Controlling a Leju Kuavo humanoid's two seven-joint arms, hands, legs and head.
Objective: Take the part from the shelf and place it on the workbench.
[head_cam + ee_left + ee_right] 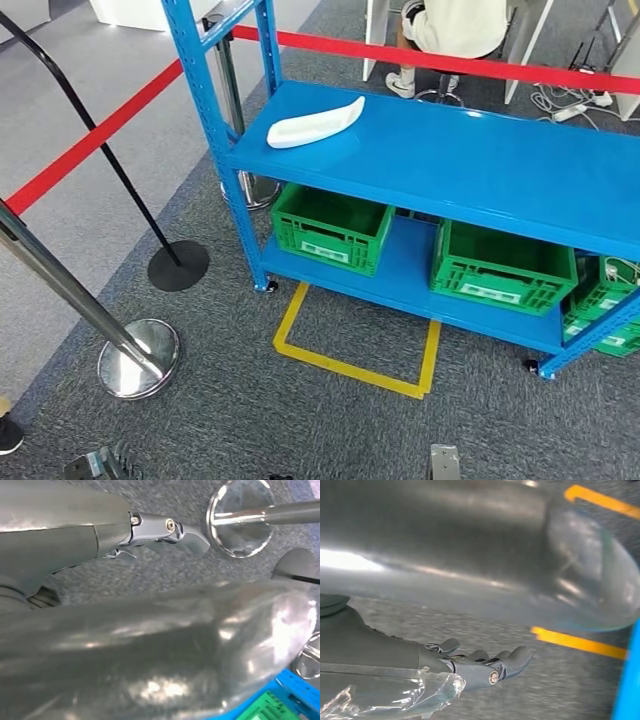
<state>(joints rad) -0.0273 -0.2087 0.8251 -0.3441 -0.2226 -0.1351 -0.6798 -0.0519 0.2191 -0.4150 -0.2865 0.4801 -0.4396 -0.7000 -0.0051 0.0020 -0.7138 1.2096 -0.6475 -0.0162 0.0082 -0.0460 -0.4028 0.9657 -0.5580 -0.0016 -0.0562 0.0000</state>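
Part [317,122] under inspection is a white, elongated, slightly curved piece lying flat on the upper deck of the blue shelf [483,165], near the shelf's left front upright with its right tip near the back edge; we judge it was set there to be within easy reach from the yellow floor marking [355,362] in front of the shelf. Nothing touches it. We find the left hand [166,530] hanging over grey carpet, fingers extended and close together, holding nothing; the chrome stanchion base [241,522] lies beyond it. The right hand [486,665] likewise hangs low, fingers nearly straight and slightly fanned, empty, with the yellow marking beyond it. We judge both arms are lowered because the reach has not yet begun. Beneath the upper deck, green crates [332,228] sit on the shelf's lower deck, and a red barrier tape [453,62] runs behind the shelf. A seated person beyond the shelf is cut off by the frame. The shelf's right end is also cut off, no workbench can be made out, and in both wrist views a blurred grey thumb close to the lens hides much.
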